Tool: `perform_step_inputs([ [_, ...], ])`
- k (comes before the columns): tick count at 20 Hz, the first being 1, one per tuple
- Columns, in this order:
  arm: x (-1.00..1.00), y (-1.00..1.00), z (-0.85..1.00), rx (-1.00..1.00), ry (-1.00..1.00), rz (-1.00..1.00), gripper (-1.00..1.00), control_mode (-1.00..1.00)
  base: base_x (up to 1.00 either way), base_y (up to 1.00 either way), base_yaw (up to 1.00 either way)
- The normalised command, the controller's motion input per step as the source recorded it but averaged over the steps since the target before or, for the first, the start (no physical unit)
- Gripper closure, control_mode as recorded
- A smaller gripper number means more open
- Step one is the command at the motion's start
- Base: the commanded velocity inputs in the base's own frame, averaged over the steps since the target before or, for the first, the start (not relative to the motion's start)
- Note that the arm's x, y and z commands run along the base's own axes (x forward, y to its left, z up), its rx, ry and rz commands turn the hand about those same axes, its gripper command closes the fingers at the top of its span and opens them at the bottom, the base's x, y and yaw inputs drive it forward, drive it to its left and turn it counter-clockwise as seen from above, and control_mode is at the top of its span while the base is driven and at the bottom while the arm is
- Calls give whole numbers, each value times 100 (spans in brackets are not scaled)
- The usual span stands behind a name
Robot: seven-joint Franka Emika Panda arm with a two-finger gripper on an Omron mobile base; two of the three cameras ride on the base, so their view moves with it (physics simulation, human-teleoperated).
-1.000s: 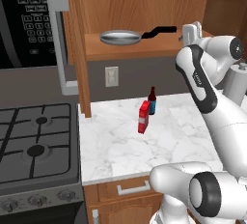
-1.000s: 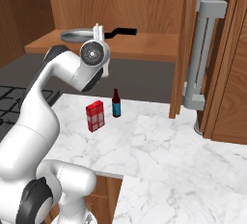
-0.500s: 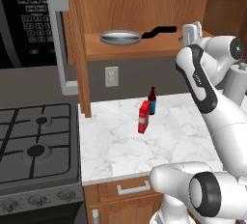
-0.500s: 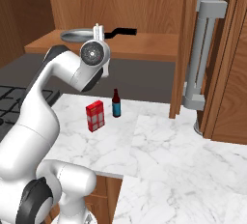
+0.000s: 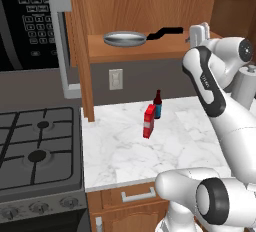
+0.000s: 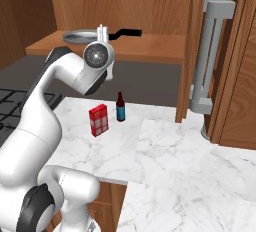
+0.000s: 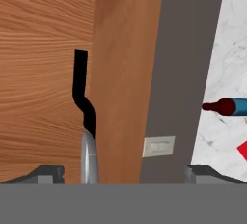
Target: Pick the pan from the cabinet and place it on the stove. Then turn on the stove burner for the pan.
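The silver-grey pan point(image 5: 123, 38) lies on the open cabinet's shelf point(image 5: 150, 50), its black handle point(image 5: 167, 31) pointing right. My gripper point(image 5: 197, 33) hovers at shelf height just beyond the handle's end, open and holding nothing. From the right, the pan point(image 6: 79, 36) sits behind my gripper point(image 6: 102, 32). In the hand view the pan rim point(image 7: 89, 162) and its handle point(image 7: 81, 90) lie between the widely spread fingertips point(image 7: 46, 174), with my gripper point(image 7: 125, 175) apart from them. The stove point(image 5: 55, 176) lies at lower left with its larger stove burner point(image 5: 37, 155).
A red box point(image 5: 149, 121) and a dark bottle point(image 5: 158, 105) stand on the marble counter point(image 5: 130, 156) below the shelf. The open cabinet door with its silver bar handle point(image 5: 62, 46) hangs left of the pan; another door handle point(image 6: 212, 51) stands at right. A black microwave point(image 5: 27, 21) sits above the stove.
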Motion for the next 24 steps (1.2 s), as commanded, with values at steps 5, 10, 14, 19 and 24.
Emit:
perform_step_inputs([
  [5, 0, -2, 6, 1, 0, 0, -100, -100, 0, 0, 0],
  [10, 1, 0, 22, 0, 0, 0, -100, -100, 0, 0, 0],
  [14, 0, -2, 40, 0, 0, 0, -100, -100, 0, 0, 0],
  [19, 0, 0, 39, 0, 0, 0, -100, -100, 0, 0, 0],
  [24, 14, 5, 14, 0, 2, 2, -100, -100, 0, 0, 0],
])
